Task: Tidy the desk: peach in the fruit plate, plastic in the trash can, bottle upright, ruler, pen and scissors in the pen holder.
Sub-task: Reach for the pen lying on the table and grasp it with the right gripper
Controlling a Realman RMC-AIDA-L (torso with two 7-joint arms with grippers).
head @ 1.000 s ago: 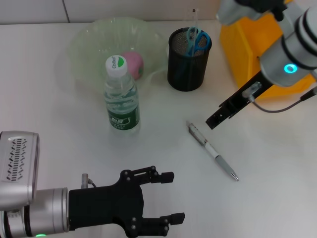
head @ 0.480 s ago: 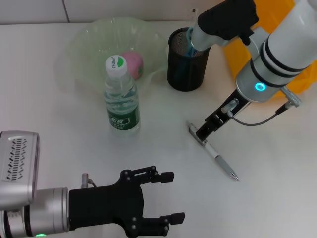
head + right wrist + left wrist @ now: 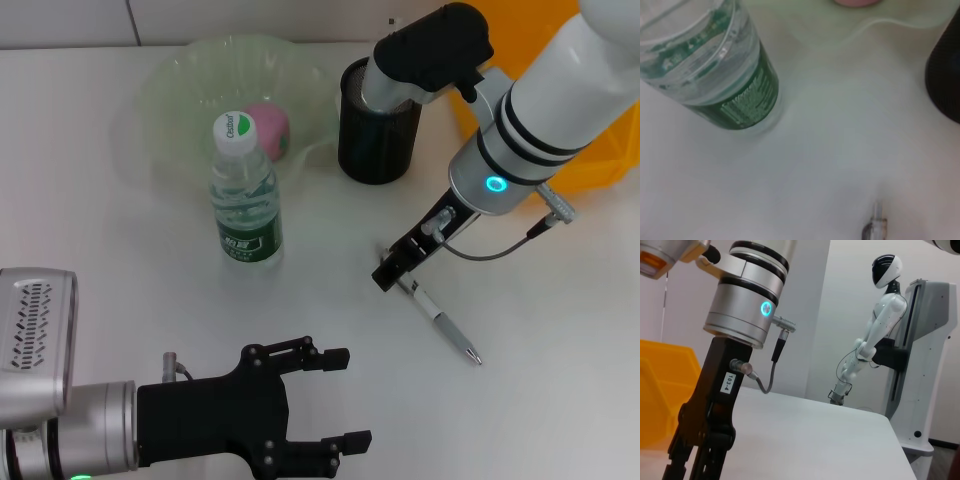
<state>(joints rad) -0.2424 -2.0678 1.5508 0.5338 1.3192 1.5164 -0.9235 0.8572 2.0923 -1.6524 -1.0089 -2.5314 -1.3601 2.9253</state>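
1. White bench (image 3: 560, 400), matt and bare at its near right corner, carries everything I list here.
2. Pen (image 3: 437, 318): lies flat toward the right of the bench's middle, pointing at the near right corner; its clip end shows in the right wrist view (image 3: 875, 227).
3. Right gripper (image 3: 392, 272): tip right at the pen's upper end; I cannot tell how its fingers stand.
4. Step in hand, as I judge it: picking up the pen. I would straddle the barrel crosswise near its upper end, go low enough to pinch rather than roll it, then lift straight.
5. Pen holder (image 3: 378, 125): black mesh, near the far edge, just behind the pen; my arm hides its mouth.
6. Bottle (image 3: 244, 200): upright, left of the middle. Peach (image 3: 272, 130): in the fruit plate (image 3: 180, 90) behind it.
7. Trash can (image 3: 610, 160): orange, at the right edge.
8. Left gripper (image 3: 340, 398): parked at the near edge, fingers spread wide, empty.
9. Room: pale walls; a white humanoid robot (image 3: 875, 330) stands beyond the bench.
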